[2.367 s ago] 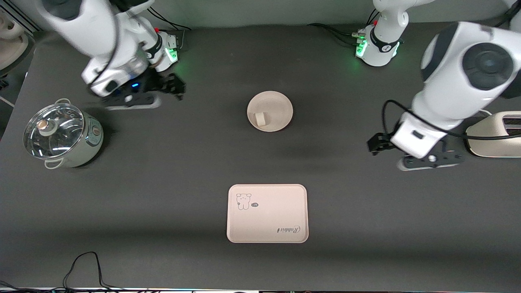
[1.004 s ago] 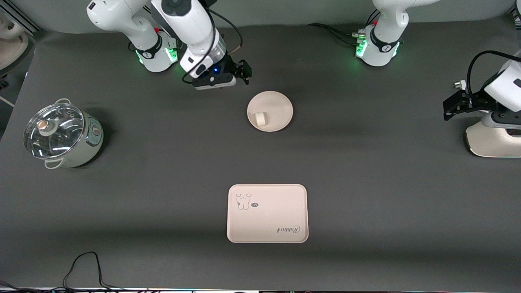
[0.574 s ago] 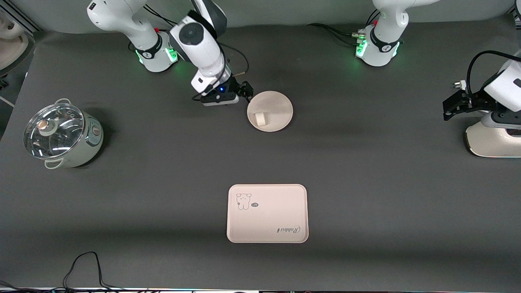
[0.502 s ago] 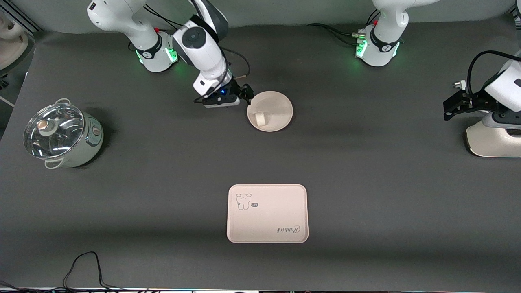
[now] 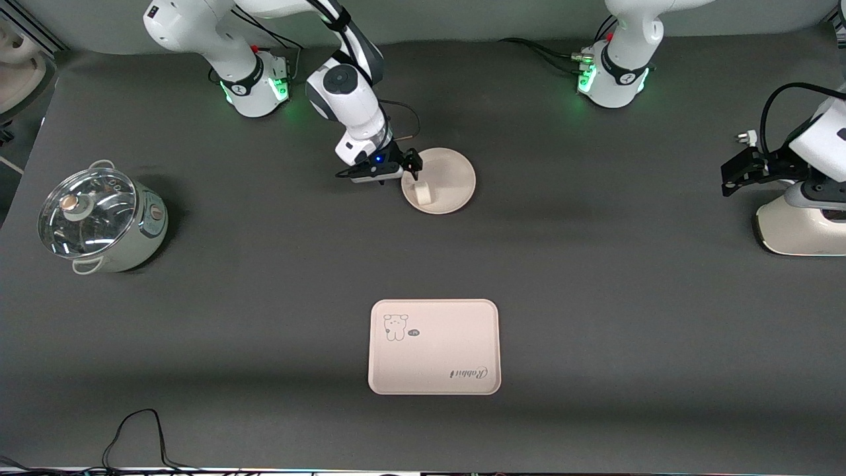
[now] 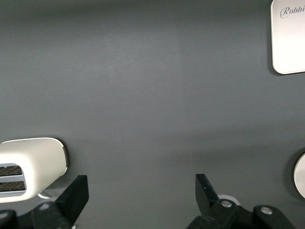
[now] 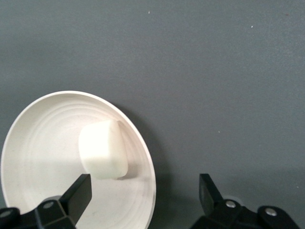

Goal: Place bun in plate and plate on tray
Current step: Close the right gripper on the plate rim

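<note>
The round cream plate (image 5: 453, 180) lies on the dark table toward the robots' bases, with the small off-white bun (image 5: 422, 192) in it near the rim. My right gripper (image 5: 412, 168) is open and low at the plate's rim on the right arm's side. In the right wrist view the gripper (image 7: 144, 191) straddles the rim of the plate (image 7: 43, 143), one finger over the dish and one over the table, with the bun (image 7: 102, 150) just ahead. The pink tray (image 5: 434, 346) lies nearer the front camera. My left gripper (image 5: 730, 177) waits open above the table by the toaster.
A glass-lidded pot (image 5: 99, 221) stands at the right arm's end of the table. A cream toaster (image 5: 800, 225) sits at the left arm's end, also in the left wrist view as the toaster (image 6: 28, 164). A black cable (image 5: 139, 430) loops at the front edge.
My right gripper has swung from near its base over to the plate and come down to its rim. My left arm drew back to the toaster earlier and has held still since.
</note>
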{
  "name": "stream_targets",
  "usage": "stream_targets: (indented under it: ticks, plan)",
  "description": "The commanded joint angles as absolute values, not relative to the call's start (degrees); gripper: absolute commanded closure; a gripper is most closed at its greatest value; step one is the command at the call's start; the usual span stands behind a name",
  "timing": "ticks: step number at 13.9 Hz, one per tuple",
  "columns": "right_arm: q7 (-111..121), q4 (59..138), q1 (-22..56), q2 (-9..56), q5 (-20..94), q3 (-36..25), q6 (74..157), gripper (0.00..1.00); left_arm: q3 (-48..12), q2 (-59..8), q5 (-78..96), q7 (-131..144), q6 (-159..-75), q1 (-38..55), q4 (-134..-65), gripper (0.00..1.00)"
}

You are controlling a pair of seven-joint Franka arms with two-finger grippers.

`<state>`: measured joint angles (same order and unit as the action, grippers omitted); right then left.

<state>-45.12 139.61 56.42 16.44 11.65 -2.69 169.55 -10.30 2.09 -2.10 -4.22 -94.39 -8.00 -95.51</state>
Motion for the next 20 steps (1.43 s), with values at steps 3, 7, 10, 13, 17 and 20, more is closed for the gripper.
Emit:
stream_targets:
  ticks: [3,7,10,13,17,20]
  plan:
    - [-46.3,139.9,56.9,17.8,11.9,-3.0,171.7,0.0,-9.8,2.1,-1.4,-3.9,-94.8,-7.3,-95.6,0.0]
    - [-46.3,139.9,56.9,17.9,11.9,-3.0,171.6,0.22,-9.8,2.1,-1.4,-3.8,-94.8,-7.1,-95.6,0.0]
    - [-46.3,139.9,56.8,17.9,11.9,-3.0,171.6,0.43,-9.8,2.0,-1.3,-3.7,-94.7,-6.9,-94.7,0.0]
    - [-46.2,139.7,56.9,18.7,11.9,-3.0,171.7,0.45,-9.9,1.6,-1.4,-3.7,-94.6,-6.9,-94.7,0.0]
    - [-46.3,139.7,57.0,21.6,12.0,-2.9,175.9,0.47,-10.0,1.2,-1.3,-3.7,-94.9,-6.8,-94.7,0.0]
    - [-46.4,139.6,57.0,21.4,12.0,-2.9,175.7,0.48,-10.2,0.9,-1.3,-3.7,-94.8,-6.5,-93.8,0.0]
